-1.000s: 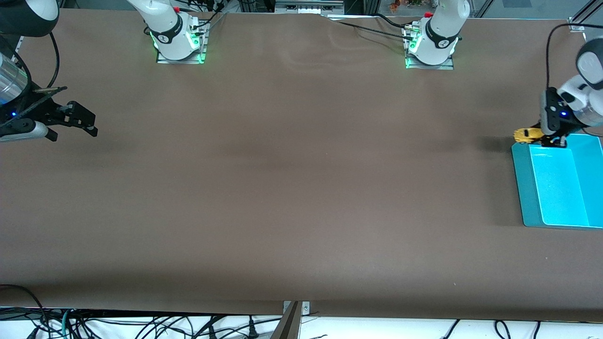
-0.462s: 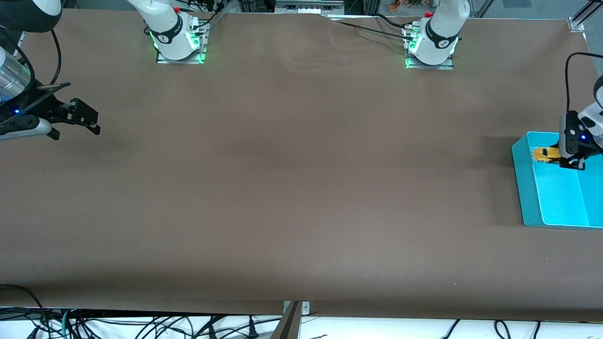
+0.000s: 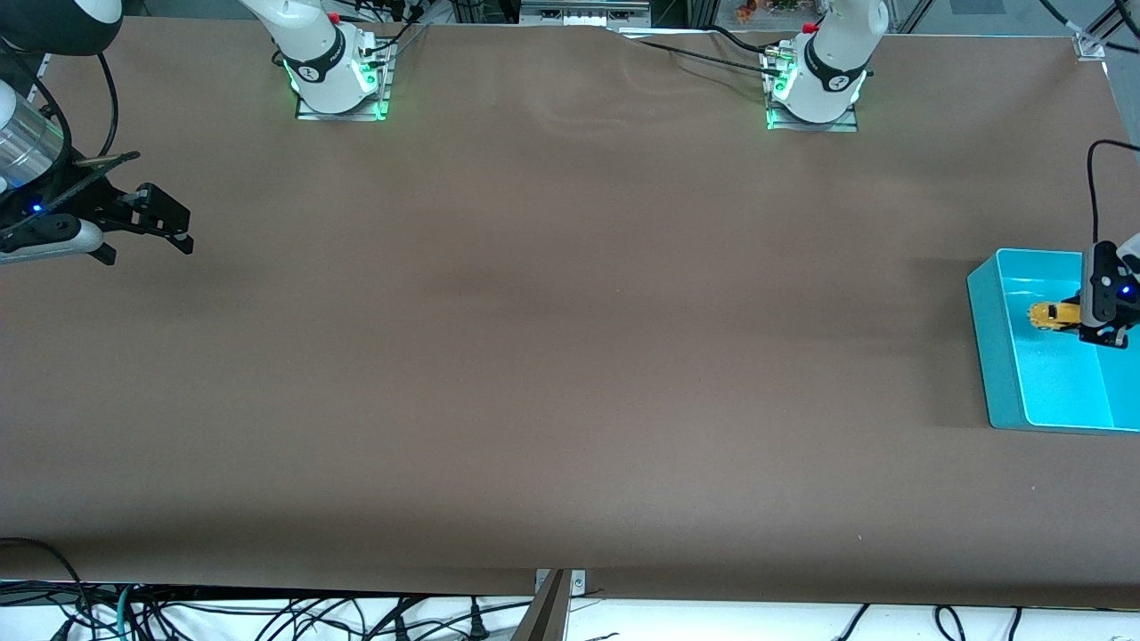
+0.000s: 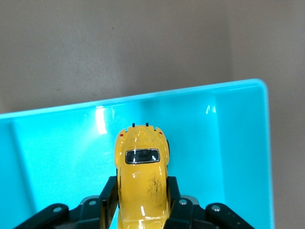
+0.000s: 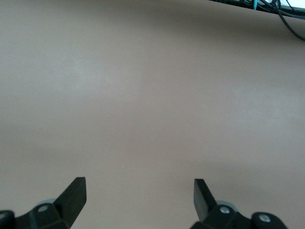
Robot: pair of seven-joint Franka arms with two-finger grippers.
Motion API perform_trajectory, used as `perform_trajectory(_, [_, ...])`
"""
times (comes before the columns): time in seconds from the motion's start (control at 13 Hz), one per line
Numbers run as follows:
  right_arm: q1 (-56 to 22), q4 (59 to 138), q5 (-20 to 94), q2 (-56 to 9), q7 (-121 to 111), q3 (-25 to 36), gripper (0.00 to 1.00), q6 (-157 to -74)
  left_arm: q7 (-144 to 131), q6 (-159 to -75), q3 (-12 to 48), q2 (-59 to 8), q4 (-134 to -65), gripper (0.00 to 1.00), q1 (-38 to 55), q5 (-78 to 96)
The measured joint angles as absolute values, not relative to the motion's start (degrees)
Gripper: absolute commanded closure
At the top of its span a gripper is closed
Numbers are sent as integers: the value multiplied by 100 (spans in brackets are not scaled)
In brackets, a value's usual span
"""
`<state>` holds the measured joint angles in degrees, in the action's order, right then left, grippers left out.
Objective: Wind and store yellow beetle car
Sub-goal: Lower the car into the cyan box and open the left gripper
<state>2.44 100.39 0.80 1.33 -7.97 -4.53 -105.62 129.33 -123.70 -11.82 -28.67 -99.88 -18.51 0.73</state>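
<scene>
The left gripper point(image 3: 1088, 322) is grasping the yellow beetle car point(image 3: 1054, 315) over the turquoise bin point(image 3: 987, 343). Away from the bin, at the right arm's end, the right gripper point(image 3: 169, 224) is waiting, fingers spread.

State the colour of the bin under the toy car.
The bin is turquoise, clearest in the left wrist view, where the left gripper holds the yellow beetle car.

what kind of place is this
Likely a robotics lab bench: two arms bolted to a brown-covered table, loose cables along its edge. The left pincer holds a yellow beetle car over a teal bin; the right pincer waits open.
</scene>
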Motion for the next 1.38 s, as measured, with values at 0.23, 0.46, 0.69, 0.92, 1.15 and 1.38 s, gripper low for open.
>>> perform_trajectory(0.23, [243, 10040, 76, 131, -809, -451, 0, -10523, 12981, -12578, -1212, -3253, -9902, 94, -1985, 292])
perform_trajectory(0.46, [242, 10040, 74, 125, -813, -449, 0, -10509, 12992, -12873, -1217, -3514, -9888, 92, -2094, 366])
perform_trajectory(0.69, [228, 10041, 74, 120, -814, -449, 0, -10505, 12992, -13088, -1216, -3661, -9871, 89, -2106, 371])
perform_trajectory(0.92, [222, 10044, 74, 99, -823, -449, 0, -10503, 12991, -13239, -1216, -3801, -9870, 88, -2106, 379])
perform_trajectory(1.15, [222, 10045, 73, 98, -824, -449, 0, -10501, 12989, -13361, -1216, -3896, -9870, 80, -2107, 482])
perform_trajectory(1.38, [221, 10047, 73, 95, -824, -449, 0, -10499, 12992, -13371, -1212, -3897, -9859, 30, -2099, 495])
